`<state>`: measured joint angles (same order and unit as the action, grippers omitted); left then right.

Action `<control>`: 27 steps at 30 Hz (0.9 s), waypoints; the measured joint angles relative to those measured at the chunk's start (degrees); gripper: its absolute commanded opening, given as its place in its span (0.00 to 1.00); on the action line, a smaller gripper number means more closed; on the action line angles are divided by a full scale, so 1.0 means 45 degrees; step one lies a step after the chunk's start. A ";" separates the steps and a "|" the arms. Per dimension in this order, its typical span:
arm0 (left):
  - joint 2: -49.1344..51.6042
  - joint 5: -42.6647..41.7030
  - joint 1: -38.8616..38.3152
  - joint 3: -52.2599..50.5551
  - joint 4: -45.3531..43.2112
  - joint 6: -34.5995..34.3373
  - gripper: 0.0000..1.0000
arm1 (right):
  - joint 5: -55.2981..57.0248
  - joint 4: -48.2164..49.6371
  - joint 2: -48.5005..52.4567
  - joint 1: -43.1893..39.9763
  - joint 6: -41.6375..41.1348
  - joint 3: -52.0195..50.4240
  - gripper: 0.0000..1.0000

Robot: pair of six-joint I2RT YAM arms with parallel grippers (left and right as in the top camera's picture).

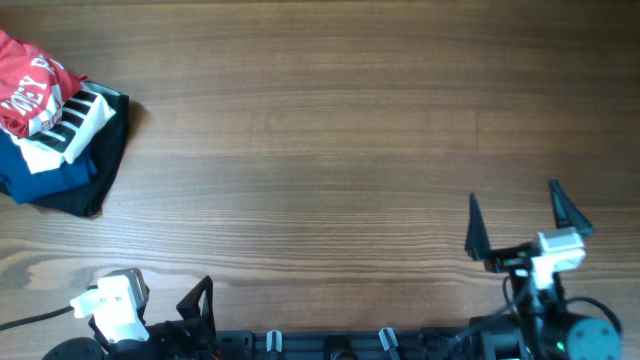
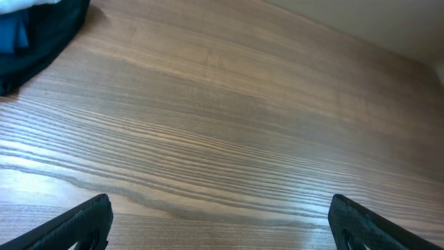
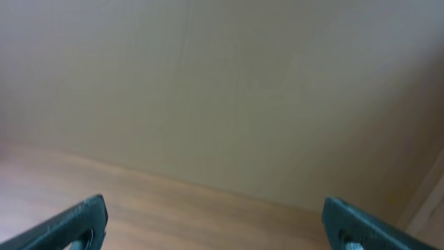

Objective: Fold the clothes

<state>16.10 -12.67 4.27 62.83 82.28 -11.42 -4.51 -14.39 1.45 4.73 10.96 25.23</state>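
Note:
The red T-shirt (image 1: pixel 30 85) with white lettering lies bunched on top of a pile of garments at the far left edge of the table in the overhead view. It does not show in either wrist view. My left gripper (image 1: pixel 195 305) is at the front left, open and empty, well short of the pile; the left wrist view (image 2: pixel 218 226) shows its fingers wide apart over bare wood. My right gripper (image 1: pixel 515 215) is at the front right, open and empty, far from the shirt; its fingers are also spread in the right wrist view (image 3: pixel 215 222).
Under the red shirt lie a white garment with black stripes (image 1: pixel 75 115), a navy garment (image 1: pixel 35 175) and a black garment (image 1: pixel 105 165). The black garment (image 2: pixel 41 35) and the navy one (image 2: pixel 12 35) show at the top left of the left wrist view. The wooden table (image 1: pixel 330 130) spans the view.

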 measured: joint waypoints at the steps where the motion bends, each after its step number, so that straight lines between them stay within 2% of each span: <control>1: 0.0000 0.0000 0.0000 0.0000 0.0005 0.0000 1.00 | -0.0078 0.0321 -0.0019 -0.0063 0.0204 -0.0471 1.00; 7: 0.0000 0.0000 0.0000 0.0000 0.0005 -0.0005 1.00 | 0.0087 0.1715 -0.0053 -0.0369 0.0466 -0.2686 1.00; 13: 0.0000 0.0005 0.0000 0.0000 0.0005 0.0000 1.00 | 0.1112 0.1953 -0.0068 -0.0588 -0.2555 -0.4765 1.00; 16: 0.0000 0.0000 0.0000 0.0000 0.0005 0.0000 1.00 | 0.0583 0.2215 -0.0068 -0.0607 -0.2365 -0.5105 1.00; 20: 0.0000 0.0005 0.0000 0.0000 0.0000 0.0000 1.00 | 0.0248 0.4085 -0.0102 -0.0782 -0.1025 -0.5100 1.00; 24: 0.0000 0.0000 0.0000 0.0000 0.0005 -0.0005 1.00 | 0.0486 0.2142 -0.0146 -0.0908 -0.0772 -0.5110 1.00; 27: 0.0000 0.0000 0.0000 0.0000 0.0000 0.0000 1.00 | 0.0481 0.2055 -0.0151 -0.0908 -0.0855 -0.5134 1.00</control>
<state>16.10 -12.67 4.27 62.83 82.28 -11.42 -2.35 -5.15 0.78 0.64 7.11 2.13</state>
